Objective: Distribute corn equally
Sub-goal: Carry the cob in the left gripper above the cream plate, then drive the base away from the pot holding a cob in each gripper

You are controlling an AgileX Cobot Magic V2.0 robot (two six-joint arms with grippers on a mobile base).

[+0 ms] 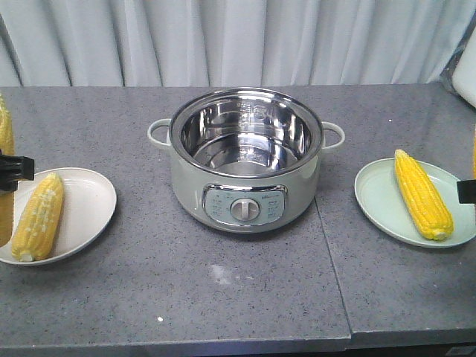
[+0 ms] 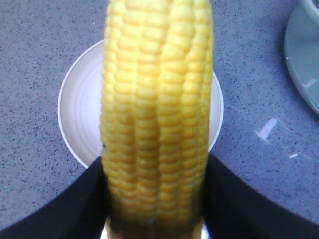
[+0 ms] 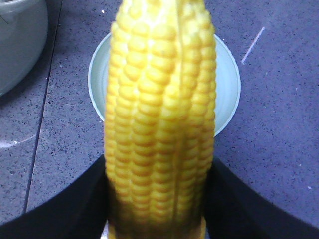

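Observation:
Two corn cobs are held in the air. My left gripper is shut on a pale yellow corn cob above the white plate. My right gripper is shut on a bright yellow corn cob above the pale green plate. In the front view another corn cob lies on the white plate, and one more cob lies on the green plate. The left gripper and right gripper show only at the frame edges.
A steel electric pot with side handles and a front dial stands open and empty in the middle of the grey stone table, between the two plates. A seam runs through the tabletop right of the pot. Grey curtains hang behind.

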